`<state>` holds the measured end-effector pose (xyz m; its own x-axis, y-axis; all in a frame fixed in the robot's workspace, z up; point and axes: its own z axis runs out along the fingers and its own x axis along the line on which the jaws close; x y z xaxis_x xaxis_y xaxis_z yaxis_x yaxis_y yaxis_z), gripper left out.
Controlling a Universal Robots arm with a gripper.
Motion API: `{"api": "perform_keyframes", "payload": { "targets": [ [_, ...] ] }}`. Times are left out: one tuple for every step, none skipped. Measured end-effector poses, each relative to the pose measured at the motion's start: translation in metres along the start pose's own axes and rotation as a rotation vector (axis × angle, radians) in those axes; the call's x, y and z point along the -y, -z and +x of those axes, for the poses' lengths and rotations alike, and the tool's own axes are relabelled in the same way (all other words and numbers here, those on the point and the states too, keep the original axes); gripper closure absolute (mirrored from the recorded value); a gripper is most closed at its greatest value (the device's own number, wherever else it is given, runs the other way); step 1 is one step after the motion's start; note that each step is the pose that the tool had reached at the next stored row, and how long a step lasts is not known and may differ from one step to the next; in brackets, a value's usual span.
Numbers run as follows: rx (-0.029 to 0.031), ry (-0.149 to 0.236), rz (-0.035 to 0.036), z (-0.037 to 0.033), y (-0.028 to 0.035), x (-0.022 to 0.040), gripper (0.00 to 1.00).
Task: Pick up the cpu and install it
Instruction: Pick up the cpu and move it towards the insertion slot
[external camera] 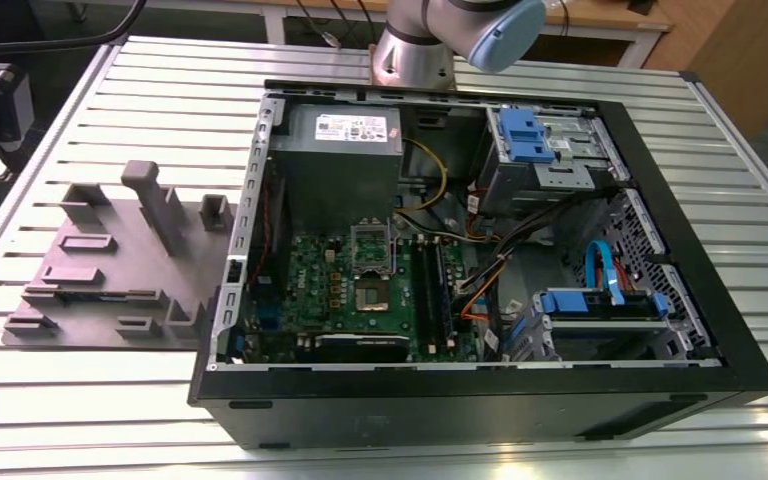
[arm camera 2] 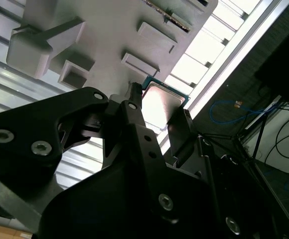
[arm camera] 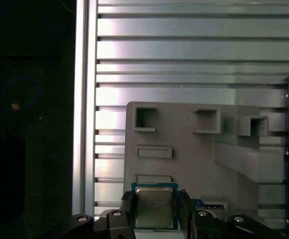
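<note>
- So, the hand [arm camera: 155, 203] pinches the cpu [arm camera: 154, 211] by its edges, at the grey tray [arm camera: 184, 149].
- Lifted yet? Yes; installing it in the case [external camera: 491, 395] isn't done.

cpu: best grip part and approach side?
Pinch the cpu by two opposite side edges, coming square onto its flat top. It is a thin flat square, so only the edges give parallel faces. In the first wrist view the gripper clamps exactly those edges, over the grey fixture.
</note>
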<state>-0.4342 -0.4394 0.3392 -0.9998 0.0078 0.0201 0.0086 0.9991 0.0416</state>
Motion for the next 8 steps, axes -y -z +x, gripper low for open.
{"api": "perform_keyframes", "payload": {
  "targets": [
    [0.0, 0.0, 0.0, 0.0, 0.0003, 0.0, 0.55],
    [0.0, 0.0, 0.0, 0.0, 0.0006, 0.0, 0.55],
    [0.0, 0.0, 0.0, 0.0, 0.0009, 0.0, 0.55],
    [0.0, 0.0, 0.0, 0.0, 0.0011, 0.0, 0.55],
    [-0.0001, 0.0, 0.0001, 0.0, 0.0016, -0.0001, 0.55],
    [0.0, 0.0, 0.0001, 0.0, 0.0021, -0.0001, 0.55],
    [-0.0001, 0.0, 0.0001, 0.0, 0.0029, -0.0001, 0.55],
    [-0.0002, 0.0, 0.0002, 0.0, 0.0041, -0.0002, 0.55]
  ]
}}
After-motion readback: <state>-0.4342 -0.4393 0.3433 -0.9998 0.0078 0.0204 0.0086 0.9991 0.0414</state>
